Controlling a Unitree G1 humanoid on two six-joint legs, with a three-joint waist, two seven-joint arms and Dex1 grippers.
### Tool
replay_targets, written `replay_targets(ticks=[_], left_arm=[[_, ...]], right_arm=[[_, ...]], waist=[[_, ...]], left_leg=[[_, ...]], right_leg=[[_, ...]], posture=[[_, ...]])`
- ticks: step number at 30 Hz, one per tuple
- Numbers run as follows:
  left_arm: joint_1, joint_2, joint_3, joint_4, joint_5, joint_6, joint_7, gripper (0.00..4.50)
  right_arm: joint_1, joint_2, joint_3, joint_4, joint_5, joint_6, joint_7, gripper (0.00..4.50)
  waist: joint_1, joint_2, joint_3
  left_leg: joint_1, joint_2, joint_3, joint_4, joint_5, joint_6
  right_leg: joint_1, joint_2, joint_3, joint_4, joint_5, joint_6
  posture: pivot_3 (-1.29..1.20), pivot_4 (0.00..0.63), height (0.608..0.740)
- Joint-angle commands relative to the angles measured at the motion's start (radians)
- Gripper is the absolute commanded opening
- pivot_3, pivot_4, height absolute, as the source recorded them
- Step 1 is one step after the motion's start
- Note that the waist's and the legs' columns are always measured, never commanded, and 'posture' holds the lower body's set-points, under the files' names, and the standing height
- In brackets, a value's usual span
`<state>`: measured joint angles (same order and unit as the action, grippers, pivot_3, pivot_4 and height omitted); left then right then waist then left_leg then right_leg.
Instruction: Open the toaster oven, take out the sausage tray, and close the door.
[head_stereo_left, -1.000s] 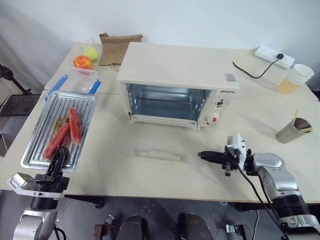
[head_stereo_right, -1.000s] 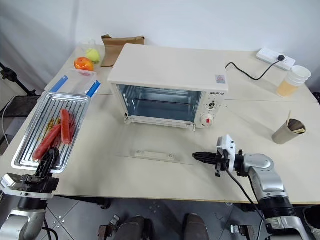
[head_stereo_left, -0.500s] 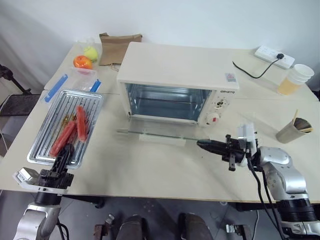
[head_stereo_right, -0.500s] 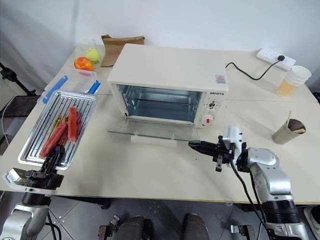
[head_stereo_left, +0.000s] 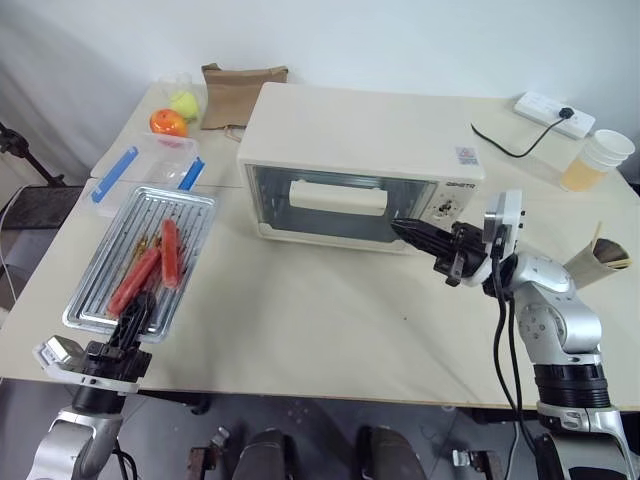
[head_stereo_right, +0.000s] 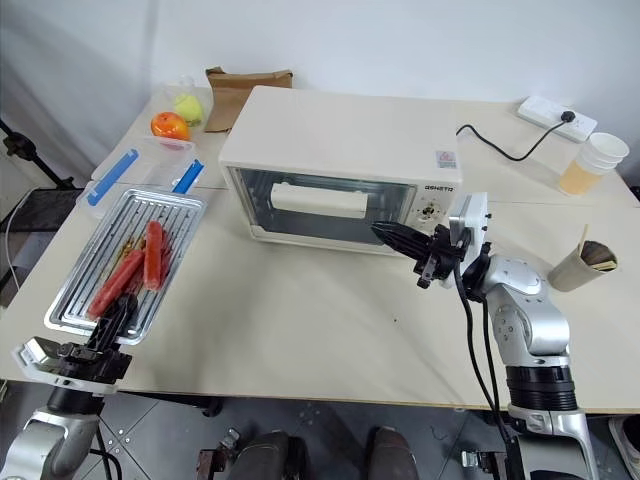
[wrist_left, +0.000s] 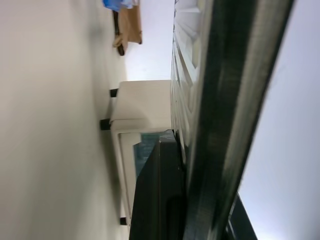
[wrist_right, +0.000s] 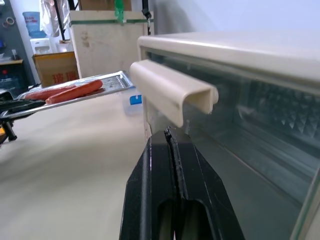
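Closing step, nearly done: door (head_stereo_left: 318, 205) up against the oven (head_stereo_left: 360, 165), right gripper (head_stereo_left: 415, 232) at its right end, jaws pressed together. Tray (head_stereo_left: 140, 258) out, far left of surface, pinched by left gripper (head_stereo_left: 128, 322). Next: set down, release.

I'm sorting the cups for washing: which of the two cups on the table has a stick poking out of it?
The brown paper cup nearer the right gripper has the stick; the pale stacked cup by the power strip has none.
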<state>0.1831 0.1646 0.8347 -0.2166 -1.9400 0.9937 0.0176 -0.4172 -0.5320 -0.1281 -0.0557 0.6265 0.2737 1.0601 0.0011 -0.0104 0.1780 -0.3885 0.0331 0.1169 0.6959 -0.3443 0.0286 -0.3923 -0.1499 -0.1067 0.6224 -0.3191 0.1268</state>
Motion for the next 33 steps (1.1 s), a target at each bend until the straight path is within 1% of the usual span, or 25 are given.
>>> replay_targets(ticks=[1,3,5,7,11,14,15,16,18,21,25,28,33], left_arm=[[0.019,0.050,0.013,0.005,-0.032,0.059,-0.080,0.00],[0.028,0.070,0.010,0.020,-0.032,0.078,-0.099,0.00],[0.047,0.119,0.000,0.054,-0.032,0.133,-0.152,0.00],[0.069,0.181,-0.024,0.094,-0.032,0.197,-0.209,0.00],[0.101,0.316,-0.106,0.175,-0.032,0.300,-0.297,0.00],[0.107,0.394,-0.178,0.205,-0.032,0.336,-0.333,0.00],[0.090,0.415,-0.210,0.216,-0.032,0.340,-0.331,0.00],[0.069,0.433,-0.240,0.227,-0.032,0.343,-0.329,0.00],[0.035,0.479,-0.313,0.236,-0.032,0.355,-0.321,0.00],[-0.021,0.520,-0.402,0.252,-0.032,0.361,-0.317,0.00],[-0.185,0.552,-0.567,0.308,-0.032,0.370,-0.266,0.00],[-0.346,0.548,-0.696,0.380,0.011,0.401,-0.238,0.00],[-0.462,0.535,-0.786,0.440,0.083,0.426,-0.231,0.00]], right_arm=[[0.038,-0.049,-0.048,-0.094,0.034,0.003,0.028,0.03],[0.059,-0.060,-0.062,-0.124,0.061,0.025,0.024,0.38],[0.116,-0.084,-0.083,-0.194,0.057,-0.010,0.051,0.85],[0.214,-0.124,-0.112,-0.285,0.056,-0.045,0.101,1.64],[0.372,-0.148,-0.186,-0.371,0.056,-0.130,0.156,2.91],[0.426,-0.090,-0.246,-0.378,0.111,-0.220,0.179,3.90],[0.455,-0.109,-0.261,-0.386,0.131,-0.190,0.180,4.29],[0.489,-0.144,-0.272,-0.397,0.158,-0.139,0.193,4.47],[0.527,-0.172,-0.289,-0.401,0.159,-0.129,0.206,4.47],[0.563,-0.188,-0.302,-0.395,0.149,-0.153,0.221,4.47],[0.616,-0.198,-0.332,-0.353,0.115,-0.188,0.251,4.47],[0.639,-0.207,-0.349,-0.325,0.087,-0.205,0.253,4.47],[0.654,-0.211,-0.356,-0.349,0.093,-0.199,0.233,4.47]], waist=[[-0.002,0.000,0.000],[-0.004,0.000,0.000],[-0.004,0.000,0.000],[-0.003,0.000,0.000],[0.001,0.000,0.000],[-0.003,0.000,0.000],[-0.003,0.000,0.000],[-0.003,0.001,0.001],[0.001,0.002,0.001],[-0.001,0.003,0.001],[0.002,0.003,0.001],[0.015,0.003,0.001],[0.014,0.003,0.001]], left_leg=[[0.000,0.000,0.000,0.000,0.000,0.001],[0.000,-0.001,0.001,-0.001,0.000,0.001],[0.001,0.000,0.001,-0.002,0.000,0.001],[0.001,0.001,0.001,-0.003,0.000,0.000],[0.002,0.000,0.000,-0.007,0.000,0.000],[0.002,0.000,0.001,-0.007,0.000,0.000],[0.002,0.000,0.001,-0.007,0.000,0.000],[0.003,0.000,0.001,-0.007,0.000,0.000],[0.003,-0.001,0.001,-0.007,0.000,0.000],[0.004,-0.001,0.000,-0.008,0.000,-0.001],[0.005,-0.001,0.000,-0.010,0.001,-0.003],[0.005,-0.002,0.000,-0.011,0.002,-0.002],[0.006,-0.002,0.003,-0.011,0.003,-0.001]], right_leg=[[0.000,0.000,0.000,0.000,0.000,0.000],[0.000,0.000,0.000,-0.001,0.000,0.000],[0.000,0.000,0.000,-0.001,0.000,0.000],[0.000,0.001,-0.001,-0.001,0.000,0.000],[-0.001,0.001,-0.001,-0.002,0.000,0.000],[0.000,0.001,0.000,-0.003,0.000,0.000],[0.000,0.001,0.000,-0.004,0.000,0.000],[0.001,0.000,0.001,-0.004,0.000,0.000],[0.000,-0.001,0.002,-0.004,0.000,0.000],[0.000,-0.002,0.005,-0.004,0.000,-0.001],[0.000,-0.002,0.005,-0.004,0.000,-0.001],[0.000,-0.001,0.003,-0.002,0.000,0.000],[0.000,0.000,0.003,-0.001,0.000,0.001]], posture=[[0.00,0.150,0.740],[0.00,0.150,0.740],[0.00,0.150,0.740],[0.00,0.150,0.740],[0.00,0.150,0.740],[0.00,0.150,0.740],[0.00,0.150,0.740],[0.00,0.150,0.740],[0.00,0.150,0.740],[0.00,0.150,0.740],[0.00,0.150,0.740],[0.00,0.150,0.740],[0.00,0.150,0.740]])
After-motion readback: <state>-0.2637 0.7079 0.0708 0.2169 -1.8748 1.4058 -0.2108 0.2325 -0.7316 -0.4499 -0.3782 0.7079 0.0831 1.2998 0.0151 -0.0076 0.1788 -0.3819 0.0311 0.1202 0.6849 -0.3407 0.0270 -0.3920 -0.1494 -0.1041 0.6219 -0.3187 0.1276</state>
